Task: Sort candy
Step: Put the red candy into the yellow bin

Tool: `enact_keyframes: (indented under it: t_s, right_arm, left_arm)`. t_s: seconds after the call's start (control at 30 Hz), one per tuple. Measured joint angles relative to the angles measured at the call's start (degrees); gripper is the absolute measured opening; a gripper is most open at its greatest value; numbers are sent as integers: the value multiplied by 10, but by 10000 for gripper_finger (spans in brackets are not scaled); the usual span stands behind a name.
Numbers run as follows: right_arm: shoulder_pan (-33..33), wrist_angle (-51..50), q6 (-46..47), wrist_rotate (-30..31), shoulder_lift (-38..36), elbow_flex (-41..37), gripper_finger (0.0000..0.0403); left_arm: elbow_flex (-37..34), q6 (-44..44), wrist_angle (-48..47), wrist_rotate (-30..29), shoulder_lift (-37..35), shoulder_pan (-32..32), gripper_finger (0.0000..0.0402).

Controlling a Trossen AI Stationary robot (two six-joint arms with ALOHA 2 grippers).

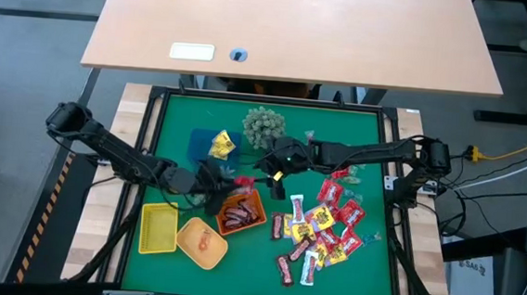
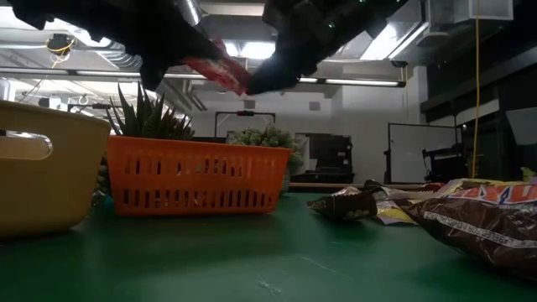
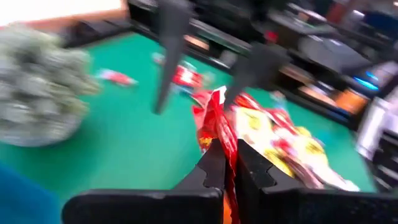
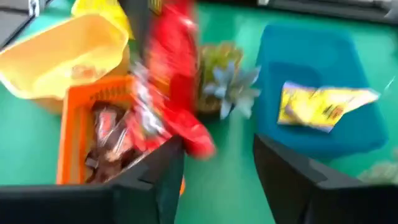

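Left wrist view: left claw [image 3: 229, 163] pinches one red packet [image 3: 217, 121] — right claw [image 4: 217, 162] spread, loose candy below.

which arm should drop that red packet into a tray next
Left. The left gripper is shut on the red packet, above the orange tray. The right gripper stands open beside it, holding nothing.

The green desk [image 1: 176, 127] carries an orange tray [image 1: 242, 212], two yellow trays [image 1: 158, 228], a blue tray [image 1: 203, 143], a spiky plant ball [image 1: 263, 125], and loose candy [image 1: 318, 230], possibly overlapping.
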Motion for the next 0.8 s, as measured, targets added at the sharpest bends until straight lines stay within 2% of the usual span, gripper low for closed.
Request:
enact_keyframes:
  t_s: [0.13,0.3,0.47,0.67,0.8]
  right_arm:
    - [-3,-68,3,-5,0,0,204]
    - [-1,-143,3,-8,0,0,204]
    - [-2,-179,3,-9,0,0,204]
    - [-2,-184,3,-10,0,0,204]
    - [-2,-185,3,-10,0,0,204]
  left_arm:
    - [0,-22,-15,130,-17,-20,1]
    - [0,-83,-93,262,-60,-42,1]
    - [0,-200,-194,375,-113,-60,0]
    - [0,-391,-335,535,-168,-79,0]
    - [0,-471,-440,588,-192,-93,0]
